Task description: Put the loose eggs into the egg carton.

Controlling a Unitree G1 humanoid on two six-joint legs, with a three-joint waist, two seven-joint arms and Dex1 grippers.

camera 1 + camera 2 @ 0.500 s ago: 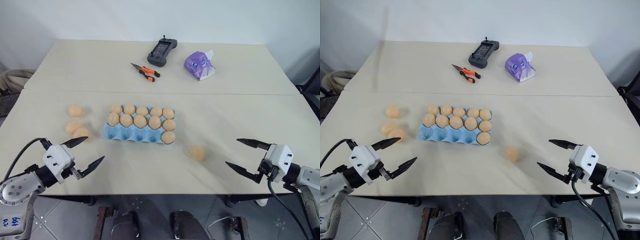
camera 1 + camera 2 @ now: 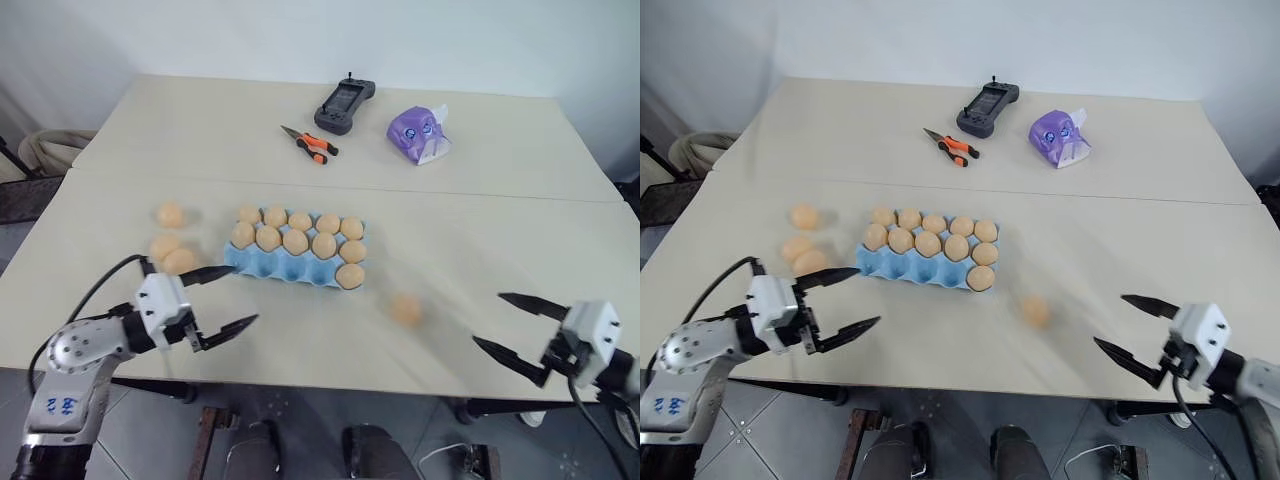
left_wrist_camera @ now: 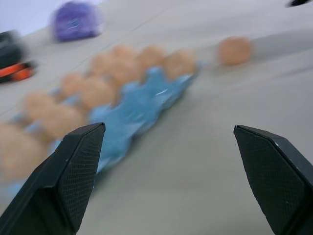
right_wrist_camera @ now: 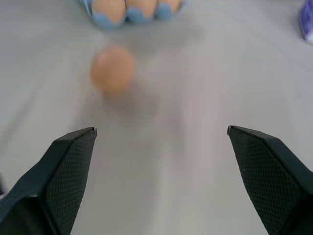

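A light blue moulded egg carton (image 2: 290, 262) lies on a pale beige table (image 2: 480, 240), with small pale orange-tan eggs filling its two far rows and one more in the near row's right end cup; the other near cups are bare. The left gripper (image 2: 222, 299), two black fingers on a white wrist block, hovers over the table's near edge with its fingers spread wide apart and nothing between them. The carton's near left corner sits just beyond its far fingertip, and three loose eggs (image 2: 170, 250) lie in a cluster on the table just beyond and to the outside of this gripper, left of the carton. The right gripper (image 2: 508, 329) hovers over the near edge on the other side, its black fingers likewise wide apart and empty. A single loose egg (image 2: 406, 309) rests on the table between this gripper and the carton's right end, ahead of its fingertips and apart from both. Well beyond both grippers, on the far table, lie orange-handled pliers (image 2: 310, 144), a black handheld controller (image 2: 344, 104) and a purple tissue pack (image 2: 420, 133).
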